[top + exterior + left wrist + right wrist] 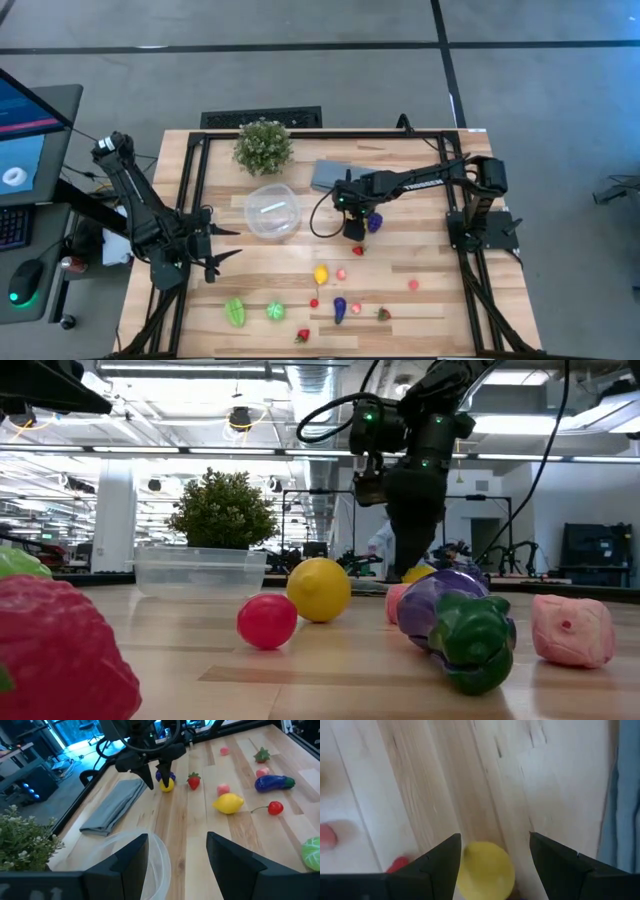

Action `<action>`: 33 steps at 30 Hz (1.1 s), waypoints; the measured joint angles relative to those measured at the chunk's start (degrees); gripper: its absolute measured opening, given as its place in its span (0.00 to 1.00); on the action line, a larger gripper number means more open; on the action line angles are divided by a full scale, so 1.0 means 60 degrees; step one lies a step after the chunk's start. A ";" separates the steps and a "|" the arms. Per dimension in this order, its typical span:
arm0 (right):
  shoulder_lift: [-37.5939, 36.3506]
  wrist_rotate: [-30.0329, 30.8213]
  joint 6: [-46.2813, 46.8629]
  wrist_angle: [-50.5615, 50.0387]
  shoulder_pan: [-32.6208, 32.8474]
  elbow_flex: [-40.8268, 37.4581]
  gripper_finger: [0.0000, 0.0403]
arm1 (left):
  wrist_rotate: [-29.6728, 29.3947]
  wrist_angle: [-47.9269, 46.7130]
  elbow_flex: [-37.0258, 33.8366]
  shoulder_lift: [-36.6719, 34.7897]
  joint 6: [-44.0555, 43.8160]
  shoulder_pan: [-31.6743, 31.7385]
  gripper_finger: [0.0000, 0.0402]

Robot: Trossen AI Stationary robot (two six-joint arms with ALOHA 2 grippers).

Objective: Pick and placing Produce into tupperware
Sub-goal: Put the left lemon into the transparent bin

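The produce [321, 273] is scattered on the desk [393, 217] right of the empty tupperware [272, 212]; nothing is packed yet. The right pincer [492, 851] is held apart over a yellow piece [486, 869]. The left pincer [177, 851] is parked apart, holding nothing.

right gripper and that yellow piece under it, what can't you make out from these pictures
- High view: the yellow piece is hidden beneath the right gripper.
- Right wrist view: the yellow piece is blurred and cut off by the bottom edge, so contact with the fingers is unclear.
- Low view: the right gripper's tips sit behind the purple produce.
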 joint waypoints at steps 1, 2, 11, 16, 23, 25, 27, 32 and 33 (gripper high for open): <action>0.0000 0.0001 -0.0053 -0.0048 0.0001 0.0000 0.65 | 0.0000 0.0025 0.0000 -0.0007 -0.0003 0.0000 0.48; 0.0000 0.0001 -0.0127 -0.0099 0.0004 0.0000 0.65 | 0.0000 0.0015 0.0000 -0.0004 -0.0007 0.0001 0.48; -0.0033 -0.0002 -0.0882 -0.0223 0.0058 -0.0004 0.65 | 0.0015 0.0018 0.0000 -0.0004 -0.0106 0.0000 0.48; -0.0033 -0.0031 -0.1315 -0.0458 0.0058 -0.0007 0.65 | 0.0016 0.0021 0.0000 -0.0004 -0.0109 0.0000 0.48; -0.0033 -0.0018 -0.1476 -0.0592 0.0058 -0.0007 0.65 | 0.0007 0.0018 0.0000 -0.0004 -0.0171 0.0000 0.48; -0.0033 -0.0011 -0.1442 -0.0597 0.0058 -0.0007 0.65 | 0.0007 0.0018 0.0000 -0.0004 -0.0171 0.0000 0.48; -0.0024 0.0001 -0.1368 -0.0619 0.0058 -0.0007 0.65 | 0.0004 0.0018 0.0000 -0.0004 -0.0171 0.0000 0.48; -0.0018 0.0119 -0.1228 -0.0847 0.0058 -0.0015 0.65 | 0.0000 0.0018 0.0000 -0.0004 -0.0175 0.0000 0.48; -0.0018 0.0121 -0.1190 -0.0846 0.0058 -0.0018 0.65 | 0.0003 0.0018 0.0000 -0.0004 -0.0178 0.0000 0.48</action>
